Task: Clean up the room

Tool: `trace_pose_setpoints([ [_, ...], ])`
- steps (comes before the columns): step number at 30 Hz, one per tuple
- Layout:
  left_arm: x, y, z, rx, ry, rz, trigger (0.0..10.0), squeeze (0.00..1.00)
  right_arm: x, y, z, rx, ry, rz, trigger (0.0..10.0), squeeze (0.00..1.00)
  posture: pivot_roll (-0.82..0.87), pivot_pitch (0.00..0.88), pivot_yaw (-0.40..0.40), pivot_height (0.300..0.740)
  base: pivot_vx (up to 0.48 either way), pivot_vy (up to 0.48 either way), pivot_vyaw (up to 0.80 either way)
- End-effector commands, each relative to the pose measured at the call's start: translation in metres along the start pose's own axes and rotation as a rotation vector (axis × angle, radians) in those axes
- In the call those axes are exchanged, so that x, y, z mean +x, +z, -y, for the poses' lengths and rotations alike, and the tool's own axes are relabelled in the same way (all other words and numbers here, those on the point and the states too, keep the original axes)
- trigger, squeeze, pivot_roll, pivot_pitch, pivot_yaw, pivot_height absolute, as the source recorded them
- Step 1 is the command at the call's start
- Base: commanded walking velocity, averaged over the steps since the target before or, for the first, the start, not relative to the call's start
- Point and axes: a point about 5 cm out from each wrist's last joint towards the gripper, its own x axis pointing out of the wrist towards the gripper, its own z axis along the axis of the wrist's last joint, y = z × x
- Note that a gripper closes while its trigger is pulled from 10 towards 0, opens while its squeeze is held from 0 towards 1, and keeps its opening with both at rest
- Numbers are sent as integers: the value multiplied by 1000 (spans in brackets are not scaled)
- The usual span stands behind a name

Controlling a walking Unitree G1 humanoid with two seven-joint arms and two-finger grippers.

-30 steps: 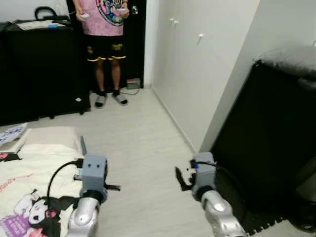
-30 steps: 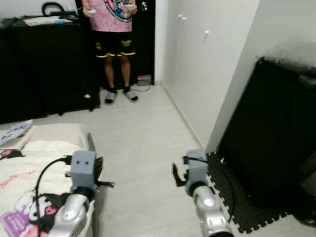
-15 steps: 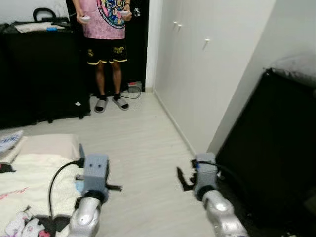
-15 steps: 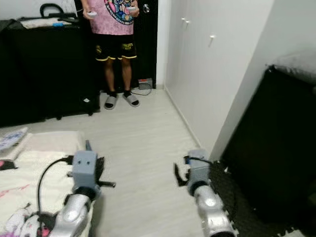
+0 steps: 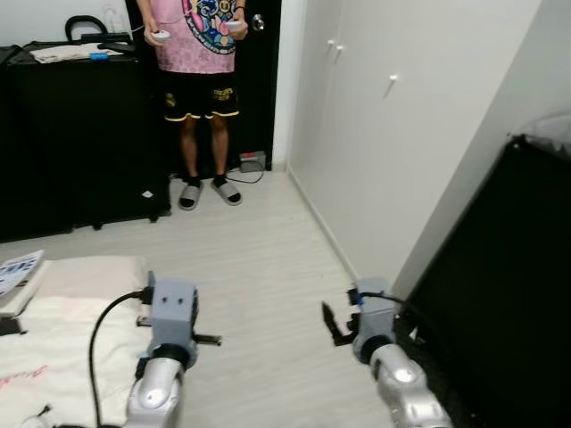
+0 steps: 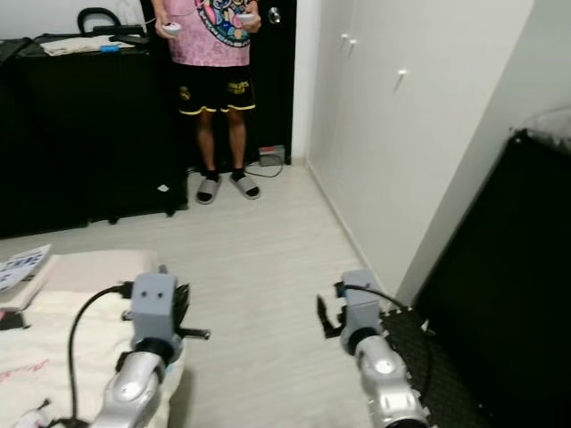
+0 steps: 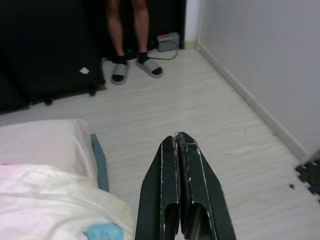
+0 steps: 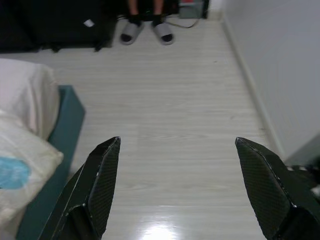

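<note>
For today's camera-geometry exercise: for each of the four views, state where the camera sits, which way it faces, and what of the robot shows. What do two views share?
Left eye view: head, looking forward and down over the floor; both arms show.
Right eye view: head, same scene.
Left wrist view: looks along the shut left gripper over the floor beside the bed.
Right wrist view: looks between the open right gripper.
Shared: both wrist views show a person's slippers.

Right hand (image 8: 177, 190) fingers spread wide above pale wood floor (image 8: 170, 110); bed (image 8: 30, 150) beside; person's slippered feet (image 8: 147, 30) beyond.
</note>
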Motion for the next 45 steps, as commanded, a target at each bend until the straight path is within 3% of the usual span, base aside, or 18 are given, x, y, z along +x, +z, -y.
trace_pose_setpoints([
  [1,-2,-2,2,-8,-5,-12,10000,0,-3,-4,8,-5,-24,-20,10000,0,-42,99,-57,740,296,0,0],
  [45,-1,-2,0,-10,-2,-12,10000,0,-2,-5,4,-6,-5,-24,10000,0,-38,101,-61,740,291,0,0],
])
